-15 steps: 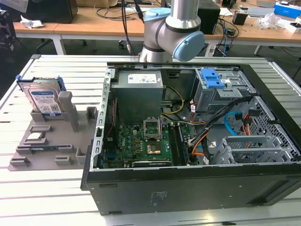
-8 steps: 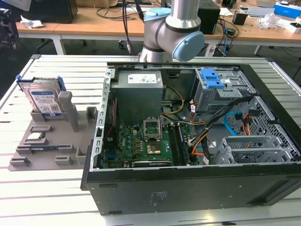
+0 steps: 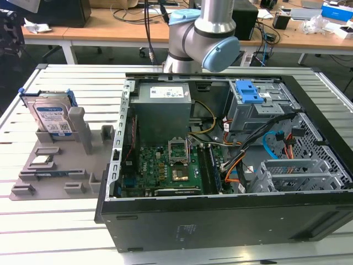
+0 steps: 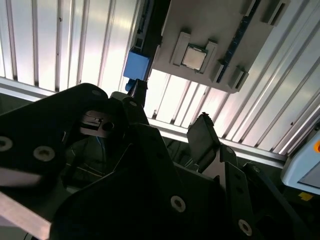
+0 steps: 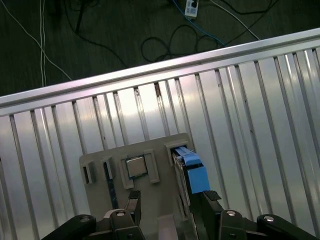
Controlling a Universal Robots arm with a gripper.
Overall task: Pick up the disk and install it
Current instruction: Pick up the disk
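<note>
The disk stands on edge in a slot of the grey holder tray at the exterior view's left; it is silver with a white and blue label and a blue frame. In the first wrist view I look down on the disk's blue edge, with my gripper high above the tray. Its two dark fingers stand apart with nothing between them. In the second wrist view the disk's blue corner lies beyond the gripper. The arm rises behind the computer case.
An open computer case lies at the exterior view's right, holding a motherboard, a grey metal box and a blue latch on the drive cage. A processor chip lies in the tray. The table is slatted aluminium.
</note>
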